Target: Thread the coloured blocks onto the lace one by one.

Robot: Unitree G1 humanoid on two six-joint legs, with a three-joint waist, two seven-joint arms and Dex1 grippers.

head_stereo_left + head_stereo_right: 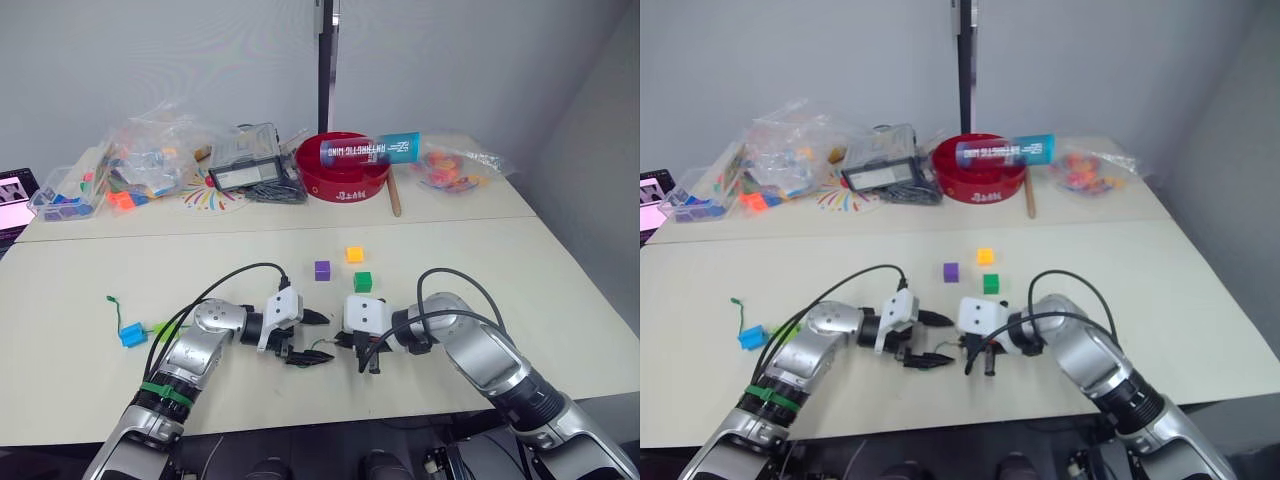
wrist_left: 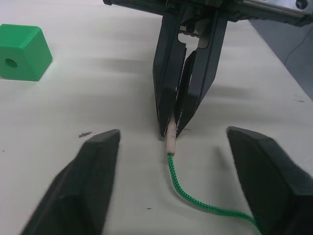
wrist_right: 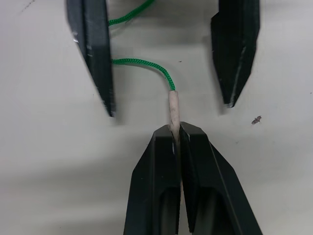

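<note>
Lying on the table (image 1: pixel 90 290), the lace (image 2: pixel 188 193) has its pale tip (image 3: pixel 173 105) pinched by the right gripper (image 3: pixel 176 131). The left gripper (image 2: pixel 168 142) is spread wide around it. The blue block (image 1: pixel 132 334) looks threaded; purple (image 1: pixel 322 270), orange-yellow (image 1: pixel 354 254) and dark green (image 1: pixel 362 282) wait nearby.

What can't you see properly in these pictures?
- Pale tip of the lace: its end is hidden between the right end effector's shut fingers.
- Lace's course from there to the blue block: hidden behind the left arm in the eye views.
- Bag contents at the back of the table: too small to identify.
</note>
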